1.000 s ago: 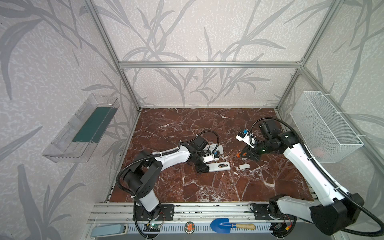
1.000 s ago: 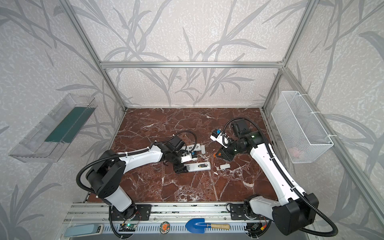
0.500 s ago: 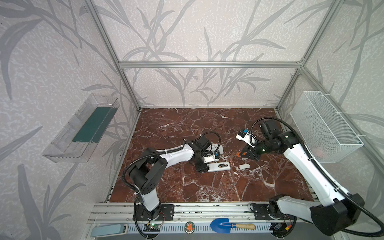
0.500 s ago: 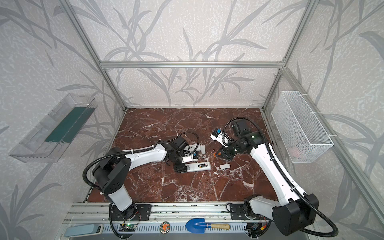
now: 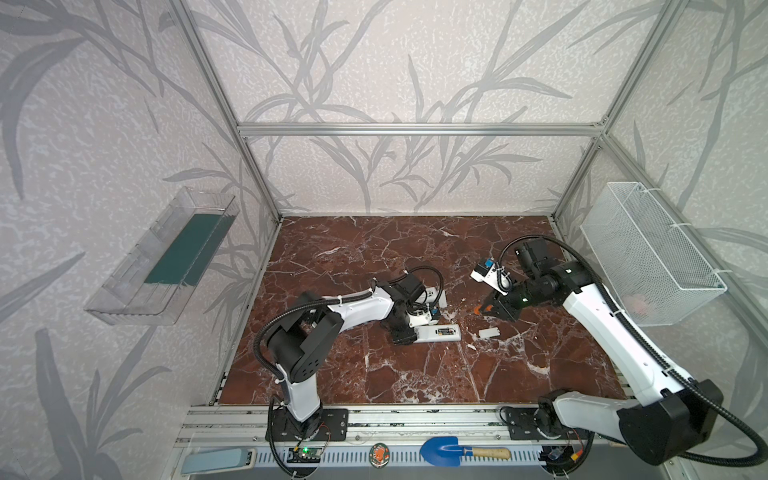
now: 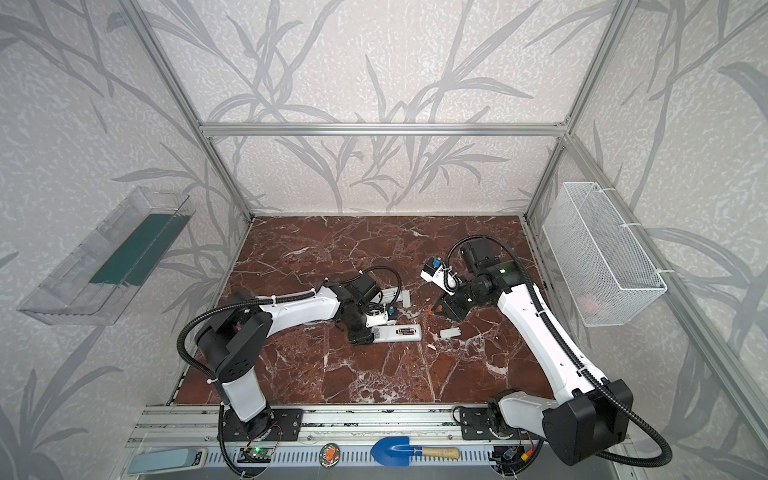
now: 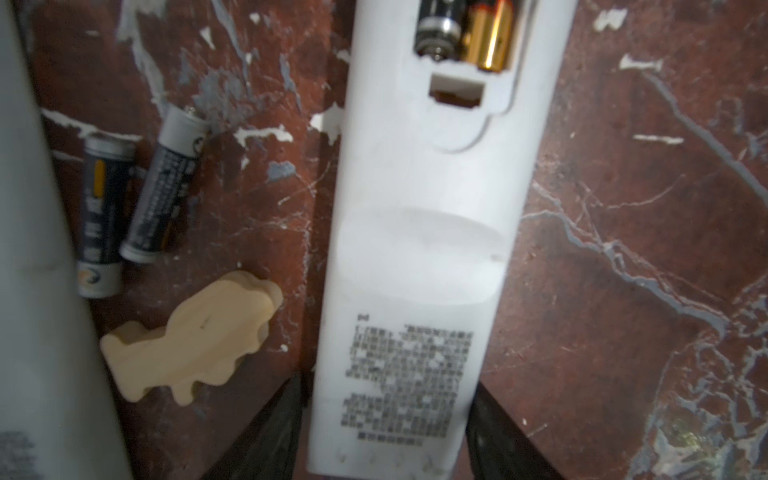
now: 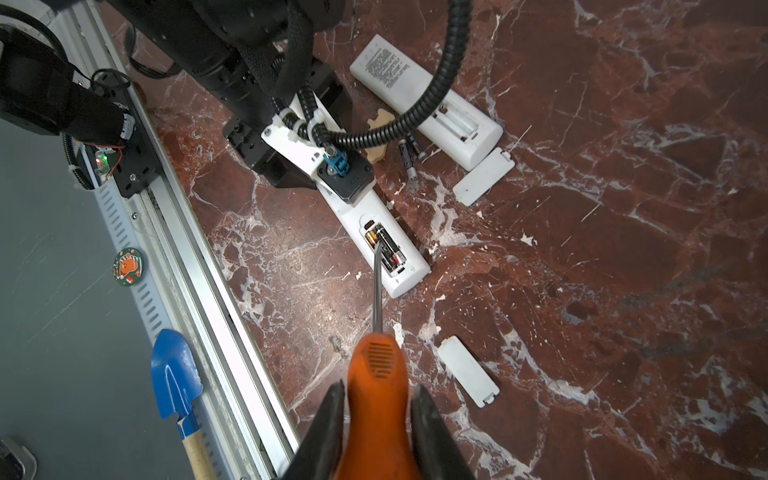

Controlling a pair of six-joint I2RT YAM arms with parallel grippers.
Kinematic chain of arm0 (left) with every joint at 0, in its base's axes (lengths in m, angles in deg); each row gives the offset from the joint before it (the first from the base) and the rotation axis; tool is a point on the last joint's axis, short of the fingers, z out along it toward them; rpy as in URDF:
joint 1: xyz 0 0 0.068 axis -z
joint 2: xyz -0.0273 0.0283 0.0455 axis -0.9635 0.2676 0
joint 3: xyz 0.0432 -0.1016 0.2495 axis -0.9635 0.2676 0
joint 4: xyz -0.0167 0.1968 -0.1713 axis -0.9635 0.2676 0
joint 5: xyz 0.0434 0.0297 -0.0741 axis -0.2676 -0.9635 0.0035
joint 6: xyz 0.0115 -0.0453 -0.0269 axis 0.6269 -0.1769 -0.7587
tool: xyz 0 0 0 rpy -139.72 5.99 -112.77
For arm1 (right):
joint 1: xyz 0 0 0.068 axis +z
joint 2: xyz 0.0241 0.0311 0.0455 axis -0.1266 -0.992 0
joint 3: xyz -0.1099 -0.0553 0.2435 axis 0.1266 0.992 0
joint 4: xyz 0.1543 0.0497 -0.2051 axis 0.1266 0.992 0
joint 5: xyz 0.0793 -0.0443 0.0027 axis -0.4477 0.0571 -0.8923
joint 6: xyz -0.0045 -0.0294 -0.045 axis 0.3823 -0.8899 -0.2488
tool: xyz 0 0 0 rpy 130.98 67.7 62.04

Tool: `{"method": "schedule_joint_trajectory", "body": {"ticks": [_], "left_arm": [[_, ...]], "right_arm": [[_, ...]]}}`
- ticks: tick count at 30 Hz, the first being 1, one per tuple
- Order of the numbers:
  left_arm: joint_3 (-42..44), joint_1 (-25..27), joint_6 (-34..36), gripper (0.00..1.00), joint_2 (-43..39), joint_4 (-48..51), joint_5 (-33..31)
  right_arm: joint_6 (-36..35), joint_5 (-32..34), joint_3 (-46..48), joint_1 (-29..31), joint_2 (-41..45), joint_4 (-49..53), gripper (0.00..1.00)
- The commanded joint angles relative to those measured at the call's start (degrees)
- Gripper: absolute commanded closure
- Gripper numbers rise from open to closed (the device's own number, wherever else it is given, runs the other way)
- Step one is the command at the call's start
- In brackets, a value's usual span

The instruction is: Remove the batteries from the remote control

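Inside the open bay of the remote control (image 8: 405,276), side by side: the batteries (image 8: 384,247), one dark, one gold, lengthwise along the body. Remote flat on the counter (image 8: 582,249), cover off, two loose cells (image 7: 102,208) just beside it. Printed end straddled by the left pincer (image 7: 386,388), jaws hard by both edges; pressing or not, impossible to tell. Bay at the end away from that pincer, toward the right arm. Clamped in the right pincer (image 8: 379,392): an orange screwdriver (image 8: 374,361), shaft aimed at the batteries' near end, contact unclear. Probably prying from the right next.
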Motion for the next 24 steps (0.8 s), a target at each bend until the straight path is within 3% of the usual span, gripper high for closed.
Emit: {"method": "schedule_joint_trajectory", "body": {"ticks": [1,5,12,24], "left_arm": [[-1.09,0.53,1.16,0.51,2.09,2.53,-1.07],[-0.98,0.77,1.40,0.64,2.10,2.73,-1.15],[0.27,1.14,1.69,0.76,1.06,2.03,-1.58],[2.05,1.88,1.92,0.84,0.22,1.63,-3.17]], "right_arm": [[-1.31,0.76,-0.58,0.15,-0.18,2.18,1.00],[-1.84,0.64,-0.04,0.16,-0.81,2.94,1.00],[-3.02,0.64,0.80,0.24,-2.60,1.57,1.00],[-3.27,2.42,1.12,1.28,-8.52,-0.96,1.00]]}}
